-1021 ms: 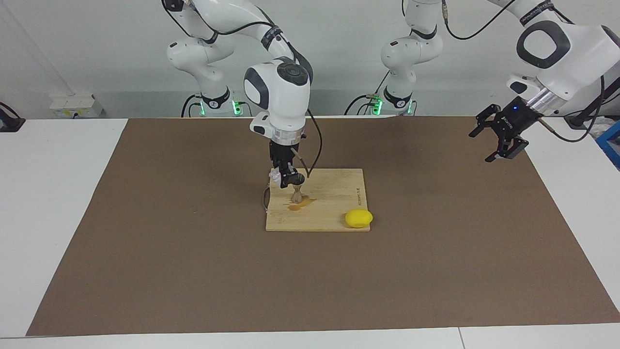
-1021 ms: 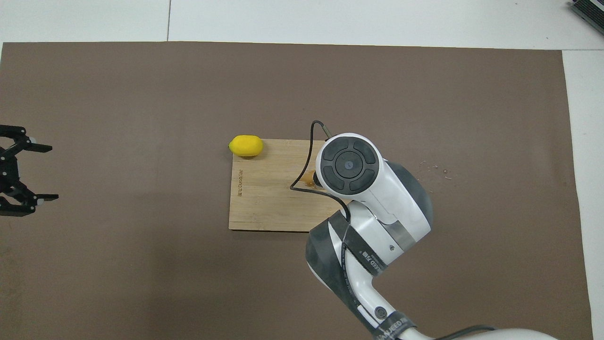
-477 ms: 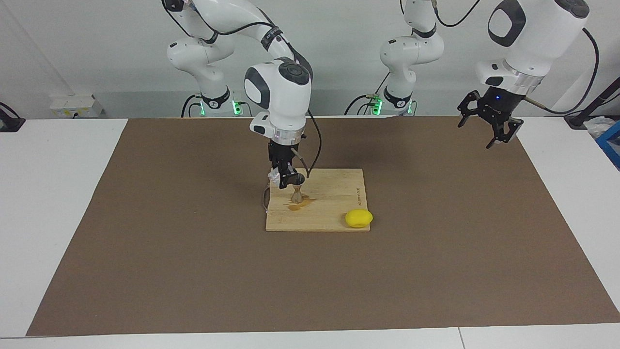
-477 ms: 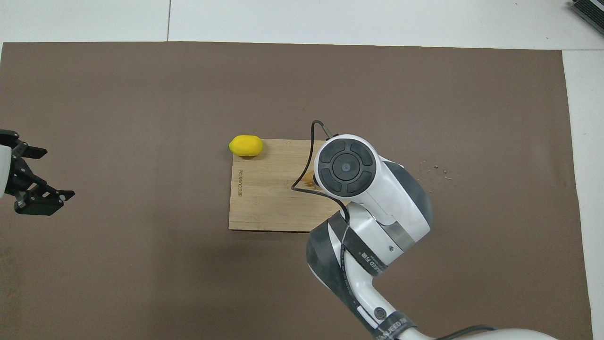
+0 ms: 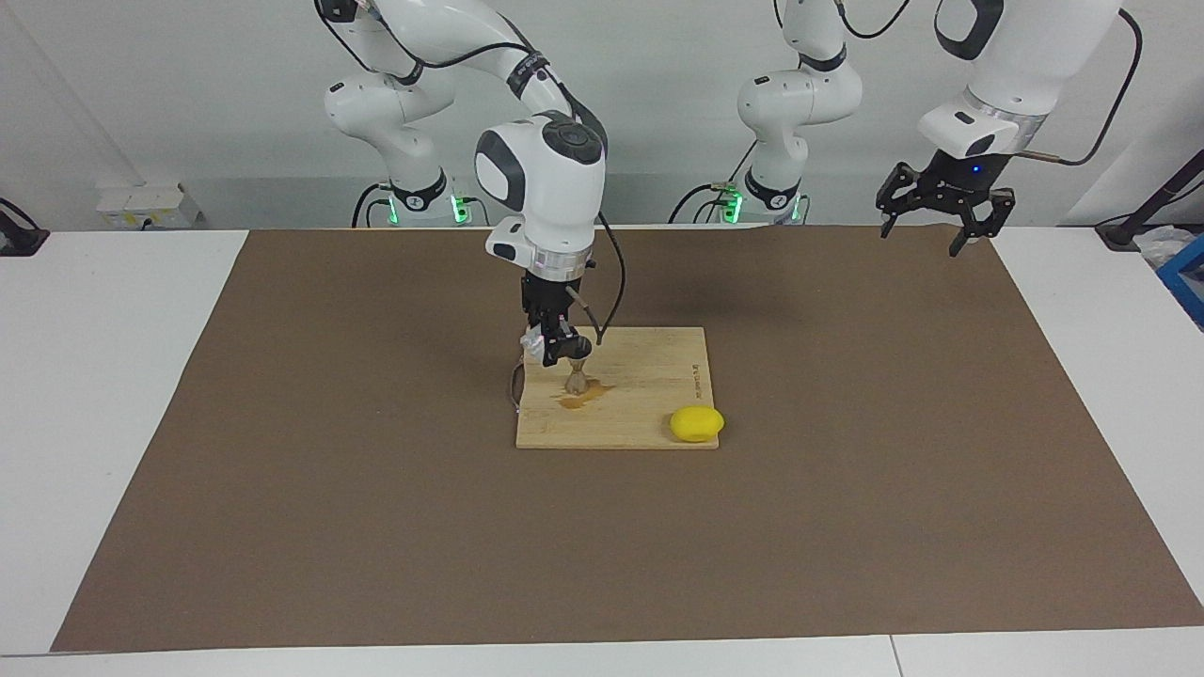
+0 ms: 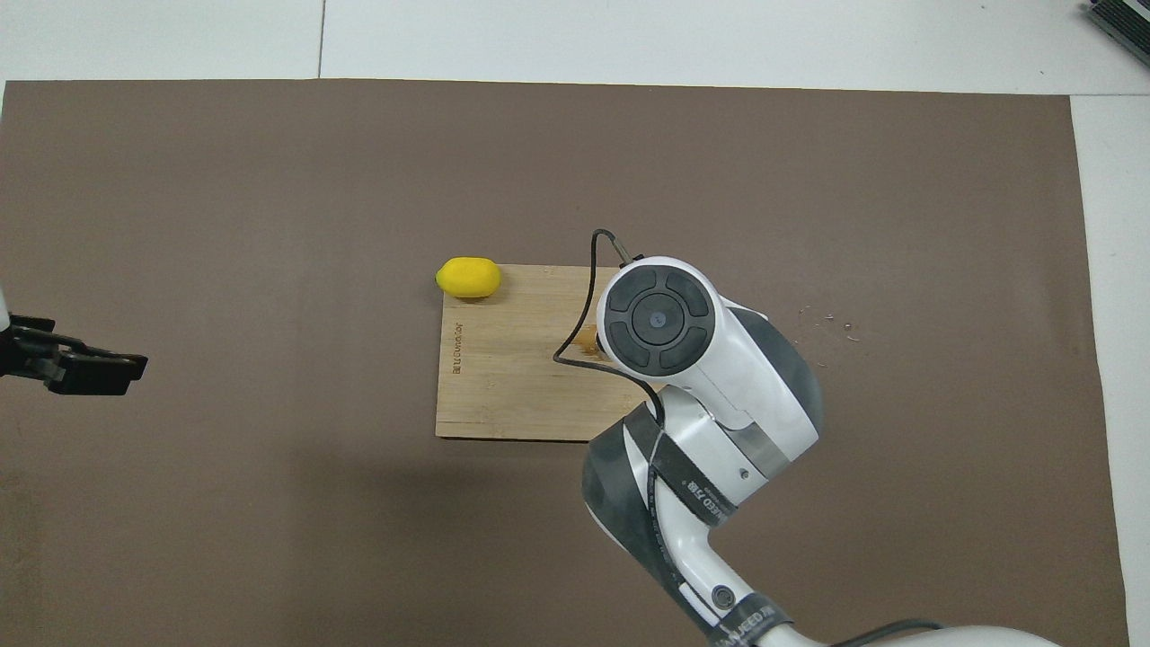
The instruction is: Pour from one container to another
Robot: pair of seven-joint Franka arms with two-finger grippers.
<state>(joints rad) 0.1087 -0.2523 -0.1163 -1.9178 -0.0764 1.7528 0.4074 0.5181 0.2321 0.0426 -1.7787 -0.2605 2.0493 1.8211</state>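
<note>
From above, the right arm's big white wrist hides the small silver hourglass-shaped metal cup [image 5: 577, 379], which stands straight up on the wooden board [image 5: 649, 395] in the middle of the facing view. The right gripper [image 5: 557, 350] is shut on the tipped little clear glass [image 5: 536, 343] just over the cup. The left gripper [image 5: 933, 224], upper right, is wide open and holds nothing.

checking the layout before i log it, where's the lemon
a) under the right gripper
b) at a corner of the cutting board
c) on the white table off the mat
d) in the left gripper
b: the lemon lies at the corner of the cutting board farther from the robots, toward the left arm's end, apart from both arms.
</note>
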